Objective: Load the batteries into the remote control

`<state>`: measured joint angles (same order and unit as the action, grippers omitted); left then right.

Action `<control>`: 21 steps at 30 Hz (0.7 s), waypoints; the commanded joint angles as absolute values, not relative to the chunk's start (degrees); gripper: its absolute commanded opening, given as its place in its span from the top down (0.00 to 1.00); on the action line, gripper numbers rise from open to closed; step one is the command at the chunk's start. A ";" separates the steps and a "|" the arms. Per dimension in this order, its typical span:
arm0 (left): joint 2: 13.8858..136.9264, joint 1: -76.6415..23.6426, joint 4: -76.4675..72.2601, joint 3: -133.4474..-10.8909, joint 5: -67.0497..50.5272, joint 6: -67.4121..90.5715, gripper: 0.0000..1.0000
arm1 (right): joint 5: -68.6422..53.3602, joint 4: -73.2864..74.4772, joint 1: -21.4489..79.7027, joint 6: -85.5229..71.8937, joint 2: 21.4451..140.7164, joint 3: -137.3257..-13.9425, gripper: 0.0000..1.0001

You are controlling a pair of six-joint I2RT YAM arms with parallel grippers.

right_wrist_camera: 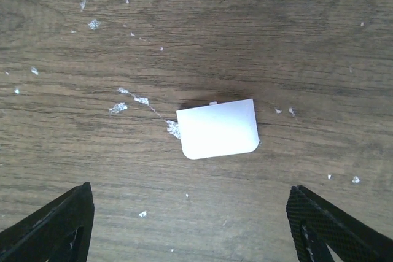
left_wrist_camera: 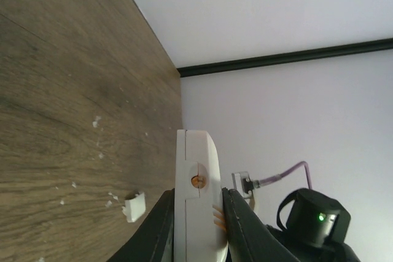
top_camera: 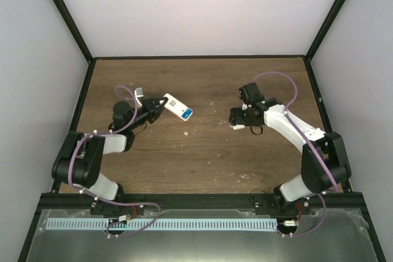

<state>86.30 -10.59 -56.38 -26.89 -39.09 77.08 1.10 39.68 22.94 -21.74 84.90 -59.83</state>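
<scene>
My left gripper is shut on the white remote control and holds it above the table, pointing right. Bright blue batteries show at its far end. In the left wrist view the remote stands edge-on between the fingers, with an orange spot on its side, and the batteries are hidden. My right gripper is open and empty over the table's middle right. In the right wrist view it hovers above a flat white rounded plate lying on the wood.
A small white piece lies on the wooden table below my right gripper; it also shows in the left wrist view. White crumbs are scattered around. White walls with black frame rails enclose the table.
</scene>
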 commanded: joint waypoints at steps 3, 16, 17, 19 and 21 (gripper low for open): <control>92.79 -13.05 -67.11 -26.85 -33.79 76.79 1.00 | 1.98 30.76 22.85 -17.02 87.26 -56.79 0.21; 99.39 -18.18 -65.08 -27.07 -23.57 71.82 1.00 | 3.00 26.06 21.99 -13.78 92.96 -55.32 0.18; 99.90 -18.27 -65.35 -27.17 -23.16 71.75 1.00 | 3.10 25.90 21.74 -13.60 93.20 -55.24 0.18; 101.15 -18.33 -65.56 -27.60 -22.82 71.78 1.00 | 2.27 25.20 21.08 -13.22 93.62 -54.84 0.17; 102.07 -18.54 -65.15 -28.08 -22.16 71.71 1.00 | 1.36 24.47 20.11 -13.18 94.21 -54.43 0.17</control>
